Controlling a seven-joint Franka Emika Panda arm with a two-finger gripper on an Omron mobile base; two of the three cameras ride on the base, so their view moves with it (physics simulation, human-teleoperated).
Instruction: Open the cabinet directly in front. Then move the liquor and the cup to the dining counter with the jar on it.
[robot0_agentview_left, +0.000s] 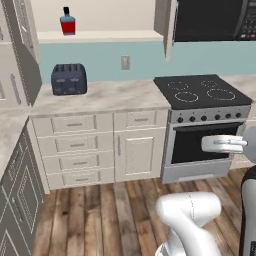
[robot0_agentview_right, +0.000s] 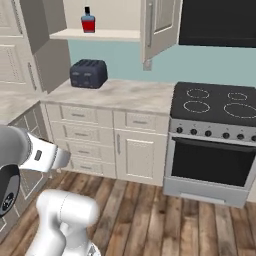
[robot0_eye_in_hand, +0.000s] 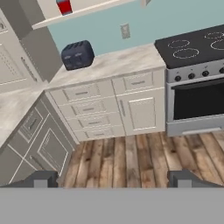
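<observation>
The cabinet (robot0_agentview_left: 167, 25) stands with both doors swung open above the counter. The liquor (robot0_agentview_left: 68, 22), a blue bottle with a red label and black cap, stands on its lower shelf; it also appears in the right base view as the liquor (robot0_agentview_right: 88, 21) and at the top edge of the hand view as the liquor (robot0_eye_in_hand: 64, 5). My gripper (robot0_eye_in_hand: 113, 179) is open, fingertips far apart with nothing between them, held well back from the cabinet and looking across the floor toward it. The cup, the dining counter and the jar are out of view.
A dark toaster (robot0_agentview_left: 69, 79) sits on the marbled counter (robot0_agentview_left: 115, 95) below the cabinet, above beige drawers (robot0_agentview_left: 75, 145). A black stove with oven (robot0_agentview_left: 202, 92) is to the right, a dark microwave (robot0_agentview_left: 210, 20) above it. Grey cupboards (robot0_eye_in_hand: 39, 144) line the left. Wooden floor (robot0_agentview_left: 115, 210) lies between.
</observation>
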